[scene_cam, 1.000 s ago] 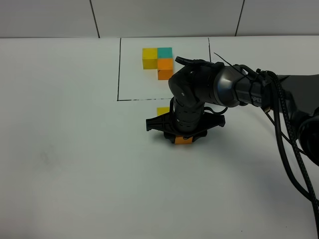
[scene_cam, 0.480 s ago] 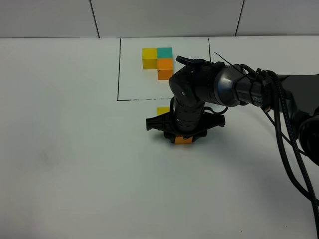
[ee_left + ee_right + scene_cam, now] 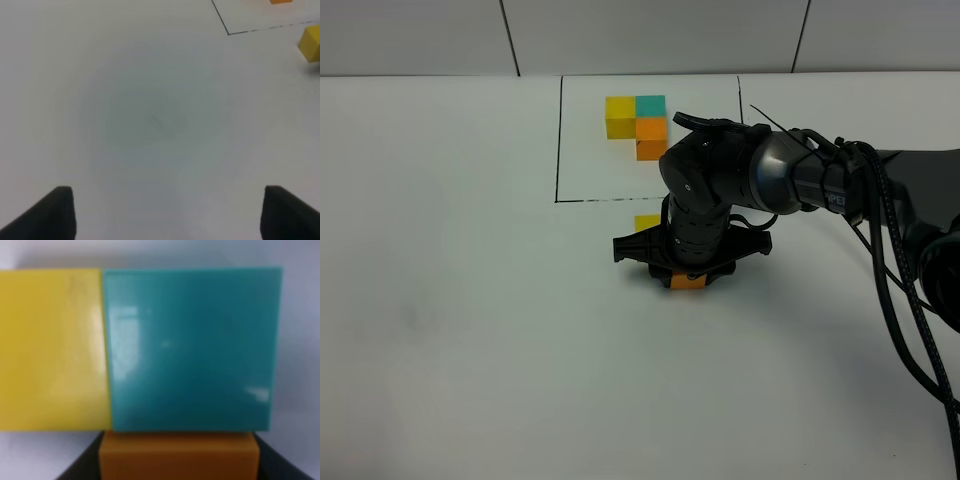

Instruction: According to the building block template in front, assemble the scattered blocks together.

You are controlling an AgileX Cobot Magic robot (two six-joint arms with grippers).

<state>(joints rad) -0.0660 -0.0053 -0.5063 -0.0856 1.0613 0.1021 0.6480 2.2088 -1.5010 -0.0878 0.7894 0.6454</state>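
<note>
Three loose cubes and one template on the white surface. Exterior high view: building block template sits far side, yellow, teal and orange cubes in an L, inside a thin black drawn rectangle. Right arm reaches in from the right and hangs over the spot just in front of the rectangle's near line. Right hand points down at the surface, clenched on the orange cube, which peeks out below the black body. Yellow cube shows just behind the hand, just outside the border line. Teal cube hidden by the arm in this view. Left arm not seen here.

Left wrist view: left hand released, the two dark fingertips well apart at the frame's lower corners, nothing between them, only bare surface below. Yellow cube at the frame edge, close to a corner of the black border line. Bit of orange beyond the line, cut off, cannot tell more.

Right wrist view: very close, blurred. Yellow cube and teal cube side by side, faces touching. Orange cube touching the teal one's near edge, dark hand parts on either side of it
</note>
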